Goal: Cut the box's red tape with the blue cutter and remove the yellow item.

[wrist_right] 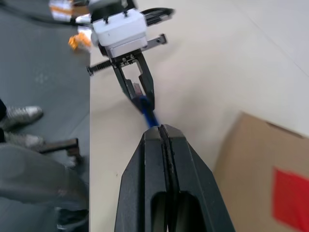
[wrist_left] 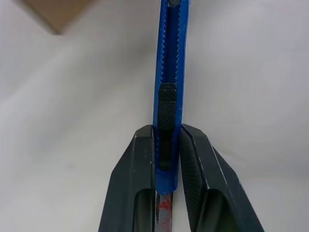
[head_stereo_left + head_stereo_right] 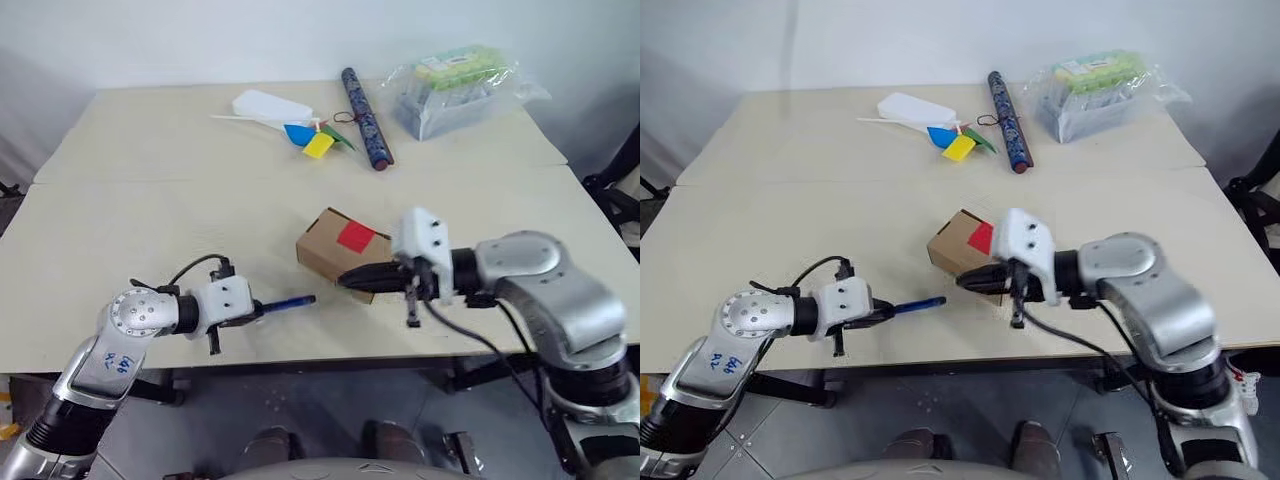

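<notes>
A small brown corrugated cardboard box (image 3: 338, 250) sits just right of centre in the left eye view, near the front edge of the pale wooden table (image 3: 150, 200); its bright red patch of tape (image 3: 355, 236) lies whole on the top face, so I judge the cutting not yet begun. The slim blue pen-like cutter (image 3: 290, 302) is clamped between the narrow black fingers of the left gripper (image 3: 256, 310) at lower left, its handle end pointing toward the box but apart from it. The right gripper (image 3: 362, 276) hangs in front of the box's near side with its fingers pressed together on nothing; whether it touches the carton I cannot tell. The yellow item is presumably inside the closed box. Left to do: bring the blade to the tape, slit it, open the flaps and lift the item out.
</notes>
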Robot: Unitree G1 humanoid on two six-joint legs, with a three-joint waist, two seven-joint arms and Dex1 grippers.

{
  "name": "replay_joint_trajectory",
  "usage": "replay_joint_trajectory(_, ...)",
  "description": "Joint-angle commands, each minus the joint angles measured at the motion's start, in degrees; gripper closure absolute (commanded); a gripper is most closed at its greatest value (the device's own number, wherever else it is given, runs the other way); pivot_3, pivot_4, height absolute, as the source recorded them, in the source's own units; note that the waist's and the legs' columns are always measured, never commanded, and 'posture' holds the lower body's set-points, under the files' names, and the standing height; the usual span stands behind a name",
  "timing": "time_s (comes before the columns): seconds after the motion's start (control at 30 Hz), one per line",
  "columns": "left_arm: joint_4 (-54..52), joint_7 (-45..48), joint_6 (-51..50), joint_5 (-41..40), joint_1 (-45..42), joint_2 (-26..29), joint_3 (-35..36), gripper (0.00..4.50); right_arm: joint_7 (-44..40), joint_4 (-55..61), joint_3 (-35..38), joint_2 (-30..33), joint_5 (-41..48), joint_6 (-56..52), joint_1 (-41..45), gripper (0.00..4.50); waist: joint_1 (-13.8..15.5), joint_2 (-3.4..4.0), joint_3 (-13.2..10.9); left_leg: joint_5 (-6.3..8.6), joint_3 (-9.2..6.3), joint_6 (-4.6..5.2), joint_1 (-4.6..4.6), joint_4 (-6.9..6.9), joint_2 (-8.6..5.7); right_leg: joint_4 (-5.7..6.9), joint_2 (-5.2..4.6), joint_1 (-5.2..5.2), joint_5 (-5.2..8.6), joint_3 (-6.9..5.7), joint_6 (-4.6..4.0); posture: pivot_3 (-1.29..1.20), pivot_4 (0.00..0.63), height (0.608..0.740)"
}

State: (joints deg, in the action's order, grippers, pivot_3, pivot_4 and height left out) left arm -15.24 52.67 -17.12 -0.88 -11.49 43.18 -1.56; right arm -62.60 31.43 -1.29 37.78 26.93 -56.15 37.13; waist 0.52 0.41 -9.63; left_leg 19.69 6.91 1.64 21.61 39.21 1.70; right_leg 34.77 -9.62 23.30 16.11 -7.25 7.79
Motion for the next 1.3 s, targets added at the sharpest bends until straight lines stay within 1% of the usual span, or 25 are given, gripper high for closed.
replay_joint_trajectory(0.03, 0.0, -1.4, 2.9, -4.2, 0.3, 0.2, 6.8, 4.11, 2.3, 0.6, 5.6, 2.3, 6.7, -7.6, 4.5, 4.09, -0.5, -0.17, -0.1, -0.01, 0.00, -0.03, 0.09, -0.01, 0.04, 0.06, -0.01, 0.12, -0.04, -0.10, -0.04, 0.00, 0.150, 0.740)
replay_joint_trajectory(0.07, 0.3, -1.3, 3.3, -5.7, 0.3, 0.4, 8.9, 4.11, 3.0, -0.3, 6.5, 3.1, 8.0, -9.7, 6.3, 3.90, -0.6, -0.19, -0.1, 0.02, -0.01, -0.07, 0.13, -0.03, 0.06, 0.09, -0.01, 0.19, -0.04, -0.16, -0.04, 0.00, 0.150, 0.740)
replay_joint_trajectory(0.17, 1.2, -0.4, 4.4, -10.0, -0.1, 0.9, 13.8, 4.11, 5.1, -3.2, 7.9, 4.9, 10.3, -13.9, 10.5, 2.87, -1.0, -0.24, -0.2, 0.08, 0.02, -0.13, 0.19, -0.08, 0.08, 0.17, 0.01, 0.33, -0.05, -0.31, -0.03, 0.00, 0.150, 0.740)
replay_joint_trajectory(0.27, 2.4, 1.2, 5.0, -14.9, -2.0, 1.4, 17.8, 4.11, 6.7, -6.4, 7.2, 6.1, 11.5, -16.8, 14.3, 2.00, -0.9, -0.26, -0.2, 0.12, 0.00, -0.13, 0.35, -0.11, 0.08, 0.14, 0.05, 0.44, -0.05, -0.46, -0.02, 0.00, 0.150, 0.740)
replay_joint_trajectory(0.37, 4.2, 2.3, 6.9, -17.4, -3.9, 2.0, 20.0, 4.11, 9.0, -9.1, 6.8, 5.6, 12.2, -18.6, 17.7, 1.03, -0.9, -0.33, -0.3, 0.12, 0.00, -0.12, 0.62, -0.07, 0.04, 0.02, 0.08, 0.58, -0.09, -0.54, 0.05, 0.00, 0.150, 0.740)
replay_joint_trajectory(0.47, 7.0, 3.6, 11.2, -16.9, -5.9, 2.7, 19.5, 4.11, 12.2, -12.0, 5.4, 4.4, 11.8, -20.7, 21.0, 0.05, -0.8, -0.36, -0.3, 0.12, 0.02, -0.12, 0.63, -0.07, -0.06, 0.00, 0.14, 0.57, -0.11, -0.56, 0.09, 0.00, 0.150, 0.740)
replay_joint_trajectory(0.57, 9.4, 4.3, 15.3, -16.1, -7.5, 2.7, 18.1, 4.11, 14.8, -14.3, 3.8, 4.0, 11.3, -22.4, 23.4, 0.05, -0.8, -0.41, -0.3, 0.12, 0.05, -0.12, 0.64, -0.05, -0.10, -0.01, 0.18, 0.57, -0.12, -0.57, 0.10, 0.00, 0.150, 0.740)
replay_joint_trajectory(0.6, 10.6, 4.2, 17.4, -15.6, -9.0, 2.0, 17.1, 4.11, 15.9, -15.8, 3.4, 3.4, 11.0, -23.3, 24.8, 0.05, -0.8, -0.41, -0.3, 0.12, 0.06, -0.12, 0.64, -0.05, -0.11, -0.02, 0.19, 0.57, -0.12, -0.56, 0.10, 0.00, 0.150, 0.740)
replay_joint_trajectory(0.7, 17.8, 1.0, 29.1, -10.5, -17.4, -3.5, 11.4, 4.11, 20.6, -24.1, 4.1, -1.6, 10.4, -29.8, 32.8, 0.05, -0.6, -0.42, -0.3, 0.09, 0.24, -0.13, 0.66, -0.01, -0.18, 0.00, 0.20, 0.57, -0.12, -0.57, 0.10, 0.00, 0.150, 0.740)
replay_joint_trajectory(0.73, 19.8, 0.1, 31.6, -9.3, -19.2, -4.8, 10.5, 4.11, 21.5, -25.5, 4.6, -3.0, 10.5, -31.3, 34.5, 0.05, -0.6, -0.44, -0.3, 0.03, 0.35, -0.13, 0.72, 0.01, -0.19, -0.01, 0.20, 0.57, -0.13, -0.59, 0.11, 0.00, 0.150, 0.740)
replay_joint_trajectory(0.83, 24.5, -1.4, 36.7, -6.7, -22.5, -6.9, 8.3, 4.11, 23.5, -28.6, 6.6, -6.5, 11.2, -35.3, 37.8, 0.05, -0.9, -0.52, -0.3, 0.01, 0.39, -0.17, 0.73, 0.00, -0.14, 0.04, 0.28, 0.56, -0.14, -0.71, 0.11, 0.00, 0.150, 0.740)
replay_joint_trajectory(0.9, 27.8, -3.4, 40.3, -4.7, -24.6, -8.2, 6.9, 4.11, 24.4, -30.6, 7.2, -7.7, 12.4, -36.3, 38.7, 0.05, -1.1, -0.52, -0.3, 0.04, 0.38, -0.20, 0.73, -0.07, -0.14, 0.03, 0.28, 0.58, -0.14, -0.81, 0.11, 0.00, 0.150, 0.740)
replay_joint_trajectory(1.0, 31.2, -7.1, 43.7, -2.0, -27.1, -10.0, 5.7, 4.11, 26.2, -33.9, 7.4, -8.5, 15.1, -36.4, 39.6, 0.05, -1.5, -0.54, -0.3, 0.04, 0.33, -0.20, 0.79, -0.11, -0.15, -0.02, 0.28, 0.58, -0.14, -0.98, 0.12, 0.00, 0.150, 0.740)
replay_joint_trajectory(1.17, 35.0, -12.1, 47.5, 1.4, -29.6, -11.2, 4.5, 4.11, 29.8, -38.5, 7.8, -10.3, 17.2, -36.4, 41.3, 0.05, -2.1, -0.54, -0.3, 0.03, 0.23, -0.20, 0.83, -0.11, -0.15, -0.01, 0.27, 0.57, -0.14, -1.11, 0.12, 0.00, 0.150, 0.740)
replay_joint_trajectory(1.3, 35.3, -13.0, 49.2, 2.3, -29.3, -11.0, 3.1, 4.11, 32.8, -40.2, 9.5, -12.5, 18.7, -36.4, 42.0, 0.05, -2.3, -0.54, -0.3, 0.03, 0.23, -0.21, 0.83, -0.10, -0.13, 0.00, 0.27, 0.57, -0.14, -1.14, 0.12, 0.00, 0.150, 0.740)
